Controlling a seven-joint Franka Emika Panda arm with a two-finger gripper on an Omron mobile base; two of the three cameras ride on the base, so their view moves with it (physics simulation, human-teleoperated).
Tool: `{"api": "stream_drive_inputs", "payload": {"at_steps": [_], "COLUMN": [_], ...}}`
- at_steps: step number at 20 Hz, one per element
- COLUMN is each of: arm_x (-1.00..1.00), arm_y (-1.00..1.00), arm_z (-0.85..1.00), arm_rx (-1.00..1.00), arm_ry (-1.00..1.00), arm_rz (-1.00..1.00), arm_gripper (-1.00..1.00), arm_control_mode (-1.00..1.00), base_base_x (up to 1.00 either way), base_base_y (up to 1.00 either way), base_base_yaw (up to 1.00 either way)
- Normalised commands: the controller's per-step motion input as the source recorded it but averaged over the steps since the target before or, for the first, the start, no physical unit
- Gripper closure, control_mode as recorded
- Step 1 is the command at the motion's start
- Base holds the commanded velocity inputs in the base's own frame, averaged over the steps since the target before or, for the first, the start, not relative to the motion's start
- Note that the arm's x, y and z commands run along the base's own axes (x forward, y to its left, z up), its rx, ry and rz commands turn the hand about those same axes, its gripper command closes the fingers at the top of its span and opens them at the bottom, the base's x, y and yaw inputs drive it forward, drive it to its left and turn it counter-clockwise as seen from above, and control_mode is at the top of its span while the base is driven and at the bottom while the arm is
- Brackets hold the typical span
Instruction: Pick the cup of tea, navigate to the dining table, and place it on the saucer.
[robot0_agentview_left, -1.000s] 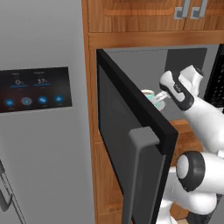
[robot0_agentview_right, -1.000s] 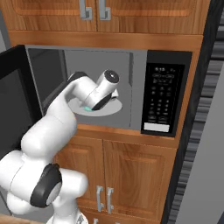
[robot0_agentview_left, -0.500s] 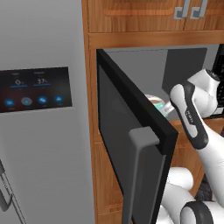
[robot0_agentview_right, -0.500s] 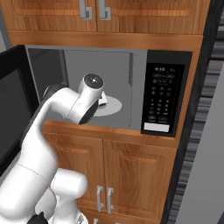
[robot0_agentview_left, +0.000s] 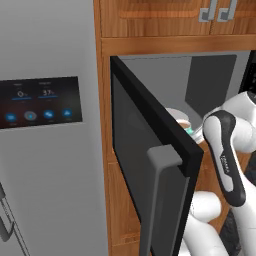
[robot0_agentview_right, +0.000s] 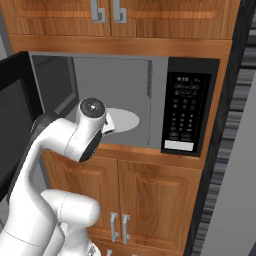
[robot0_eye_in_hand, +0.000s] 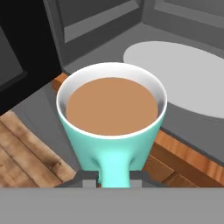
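Note:
The cup of tea (robot0_eye_in_hand: 111, 113) is a teal-green mug with a white rim, full of brown liquid. My gripper (robot0_eye_in_hand: 113, 176) is shut on its side handle and holds it upright just above the microwave's front sill. In the left base view the cup (robot0_agentview_left: 184, 125) peeks out past the edge of the open microwave door (robot0_agentview_left: 150, 150), beside my wrist. The dining table and the saucer are out of view.
The microwave cavity holds a pale round turntable (robot0_agentview_right: 120, 120) (robot0_eye_in_hand: 183, 74). Its black door (robot0_agentview_right: 15, 120) stands open on the left, and its control panel (robot0_agentview_right: 187, 110) is on the right. Wooden cabinets (robot0_agentview_right: 150, 195) sit above and below. A grey fridge (robot0_agentview_left: 45, 150) stands to the left.
The arm has drawn back out of the microwave with the cup, from over the turntable to the front of the opening. The elbow has folded lower.

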Motion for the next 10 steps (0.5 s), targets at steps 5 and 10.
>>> {"api": "stream_drive_inputs", "payload": {"at_steps": [5,10], "arm_x": [0.0,-0.01], "arm_y": [0.0,0.0], "arm_z": [0.0,0.0], "arm_rx": [0.0,0.0], "arm_ry": [0.0,0.0], "arm_rz": [0.0,0.0], "arm_gripper": [1.0,1.0], "arm_control_mode": [-1.0,-1.0], "base_base_x": [0.0,0.0], "base_base_y": [0.0,0.0], "base_base_yaw": [0.0,0.0]}}
